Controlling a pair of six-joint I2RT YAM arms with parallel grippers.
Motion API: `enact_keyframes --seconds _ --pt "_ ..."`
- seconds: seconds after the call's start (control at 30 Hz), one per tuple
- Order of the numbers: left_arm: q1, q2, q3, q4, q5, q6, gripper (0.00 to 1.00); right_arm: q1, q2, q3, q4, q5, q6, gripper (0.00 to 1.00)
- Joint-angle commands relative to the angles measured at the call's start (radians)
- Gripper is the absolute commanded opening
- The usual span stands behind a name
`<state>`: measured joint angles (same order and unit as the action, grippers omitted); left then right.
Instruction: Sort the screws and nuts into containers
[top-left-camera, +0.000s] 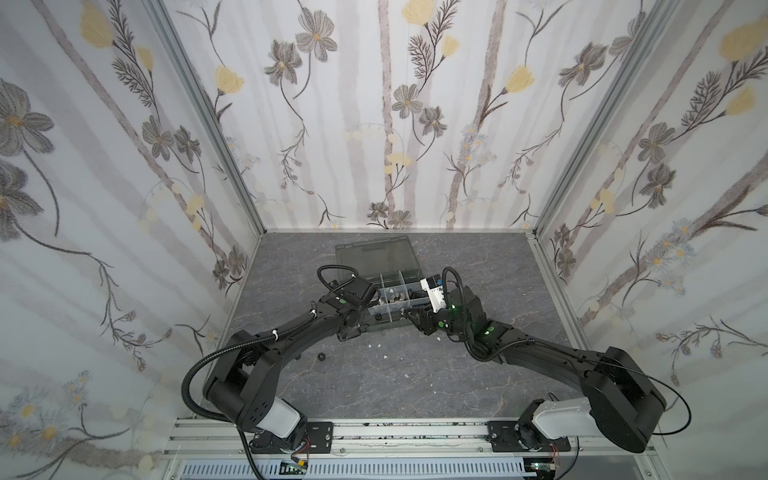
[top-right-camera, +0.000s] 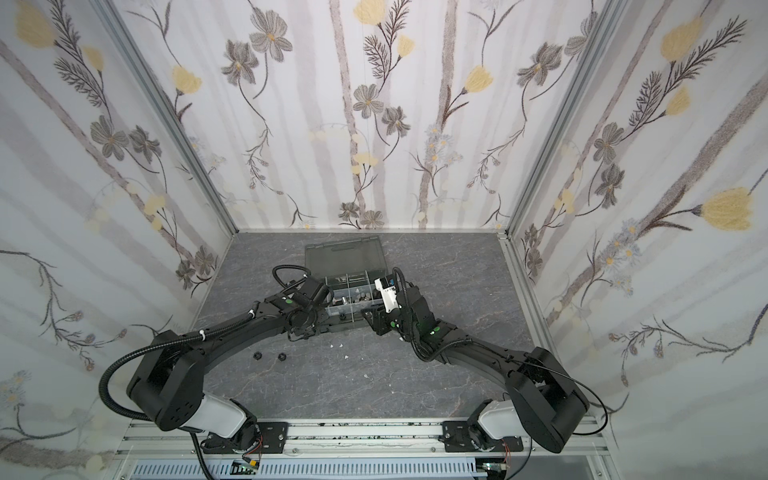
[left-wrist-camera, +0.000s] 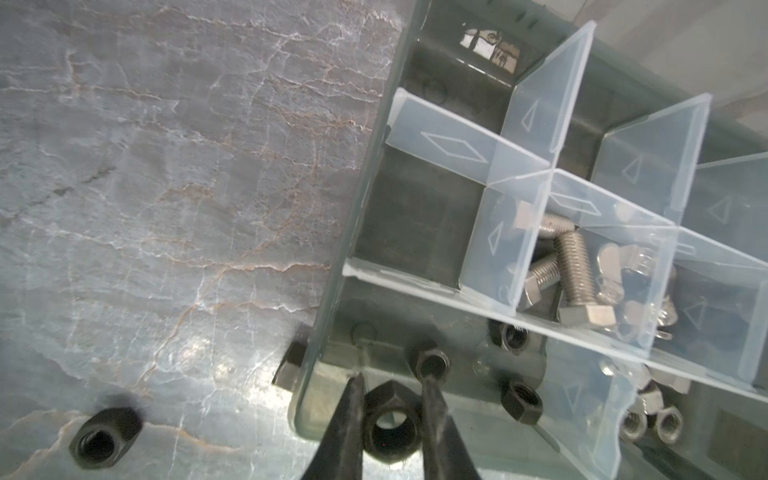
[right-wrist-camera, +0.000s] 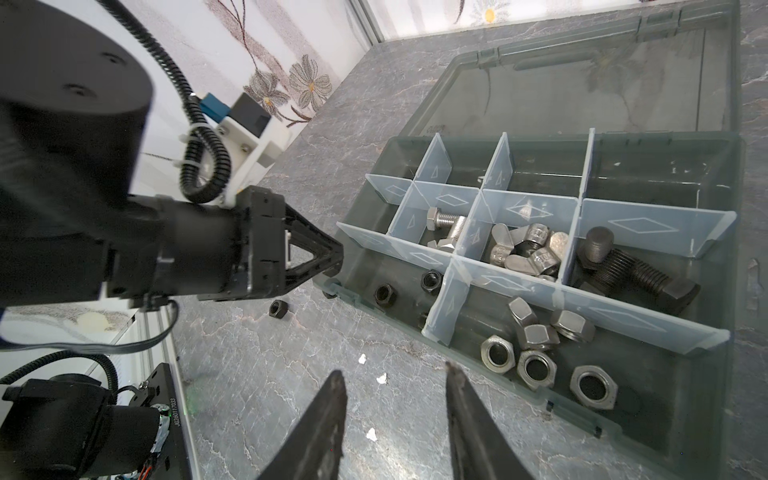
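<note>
Black nut (left-wrist-camera: 388, 424) is clamped in the left end effector (left-wrist-camera: 393, 380) at a corner of the organizer box (left-wrist-camera: 415, 216) (right end effector (right-wrist-camera: 395, 370) apart, empty).

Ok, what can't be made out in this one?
Both top views: left gripper and its nut hidden under the left arm.
Left wrist view: black piece beside the box, half behind its wall; nut or screw head, cannot tell.
Both top views: contents of the cells too small to tell kinds.
Right wrist view: one box corner cut off by the edge.
</note>
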<state>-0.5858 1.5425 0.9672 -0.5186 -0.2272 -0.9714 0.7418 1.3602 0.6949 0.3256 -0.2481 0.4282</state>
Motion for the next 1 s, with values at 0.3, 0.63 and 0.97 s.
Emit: enact_keyframes --seconds 0.3,0.63,0.97 --pt "0.02 0.059 0.105 0.034 0.005 0.094 0.54 0.087 -0.005 -0.013 -0.032 0.046 -0.039 0.43" --pt "0.068 -0.251 0.074 0.016 -0.067 0.186 0.64 0.261 0.137 0.044 0.003 0.082 -0.036 0.44" --pt "0.124 -0.67 0.064 -0.003 -0.045 0.368 0.81 0.397 0.442 0.305 0.001 0.038 -0.057 0.47"
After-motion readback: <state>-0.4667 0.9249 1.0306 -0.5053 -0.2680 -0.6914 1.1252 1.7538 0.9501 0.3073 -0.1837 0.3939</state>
